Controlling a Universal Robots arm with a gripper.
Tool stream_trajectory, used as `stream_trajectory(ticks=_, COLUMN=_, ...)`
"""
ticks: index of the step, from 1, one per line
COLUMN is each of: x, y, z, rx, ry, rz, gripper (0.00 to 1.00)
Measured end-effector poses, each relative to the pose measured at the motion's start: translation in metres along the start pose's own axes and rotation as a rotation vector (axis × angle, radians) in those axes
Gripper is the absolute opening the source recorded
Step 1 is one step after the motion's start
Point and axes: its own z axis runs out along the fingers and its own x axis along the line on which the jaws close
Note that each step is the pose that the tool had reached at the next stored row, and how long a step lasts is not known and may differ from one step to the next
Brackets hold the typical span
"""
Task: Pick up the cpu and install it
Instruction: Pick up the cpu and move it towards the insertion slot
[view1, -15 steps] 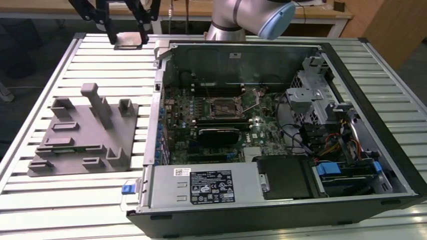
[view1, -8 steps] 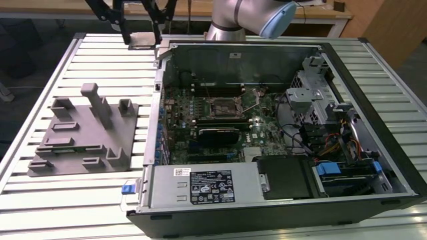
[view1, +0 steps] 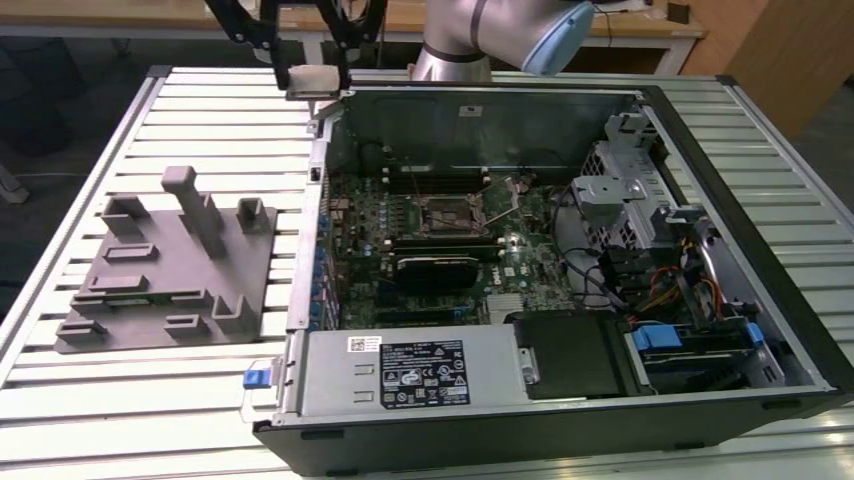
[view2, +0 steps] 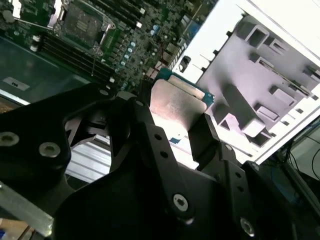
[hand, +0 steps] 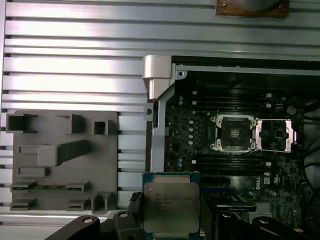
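Currently: black two-finger gripper (view1: 311, 88) clamped on the small flat square cpu (hand: 171, 207), held aloft just outside the open black computer case's (view1: 534, 440) corner.
Silvery-grey metal lid, green-blue rim; its two side edges sit between the black fingers (hand: 206, 220) in both wrist views.

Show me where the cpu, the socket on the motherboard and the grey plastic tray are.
cpu (hand: 171, 207), first wrist view, middle of its metal top.
socket (hand: 233, 132), first wrist view, centre of its dark contact field.
grey tray (hand: 100, 167), first wrist view, bare flat part of its base.
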Motion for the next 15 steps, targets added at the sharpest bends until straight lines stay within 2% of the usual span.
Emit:
stream_trajectory(ticks=8, x=-0.0135, y=-0.0002, z=0.0008, rx=0.0001, ry=0.0, rz=0.0, gripper=0.54)
stream_trajectory(ticks=15, x=-0.0192, y=-0.0003, z=0.001, rx=0.0001, ry=0.0, rz=0.0, gripper=0.54)
